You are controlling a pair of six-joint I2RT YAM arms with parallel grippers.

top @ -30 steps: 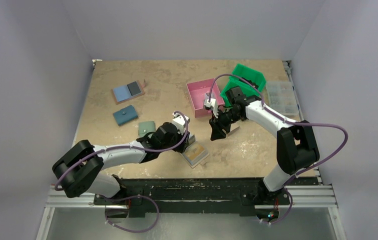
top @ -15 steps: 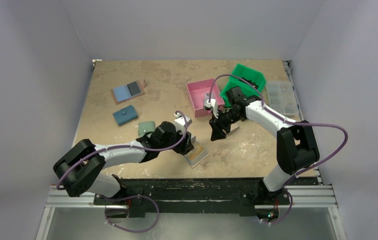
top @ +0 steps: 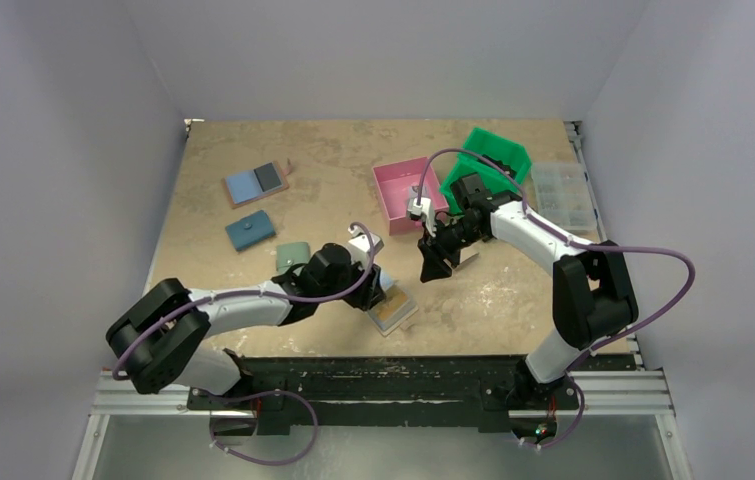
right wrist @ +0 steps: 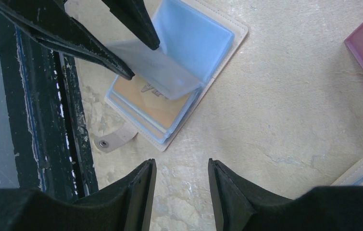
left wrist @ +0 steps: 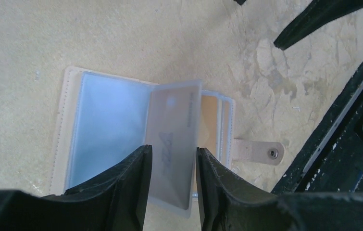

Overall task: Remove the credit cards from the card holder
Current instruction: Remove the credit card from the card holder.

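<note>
Beneath the left pincer [left wrist: 173, 150], open card holder [left wrist: 102, 120] — one sleeve [left wrist: 174, 120] not yet pinched, right pincer [right wrist: 181, 163] spread nearby.

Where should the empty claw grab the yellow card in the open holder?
Probably its outer edge, coming from the snap tab side. The gold-yellow card lies flat in the open card holder, and a clear sleeve stands up between the left claw's open fingers, leaving that edge bare. Which way its pocket opens is unclear.

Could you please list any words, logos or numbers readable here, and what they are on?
No text is legible.
Dark mark on the translucent plastic sleeve of the open beige card holder: too blurred.
Dark mark on the gold-yellow card beneath: partly covered, unreadable.
</note>
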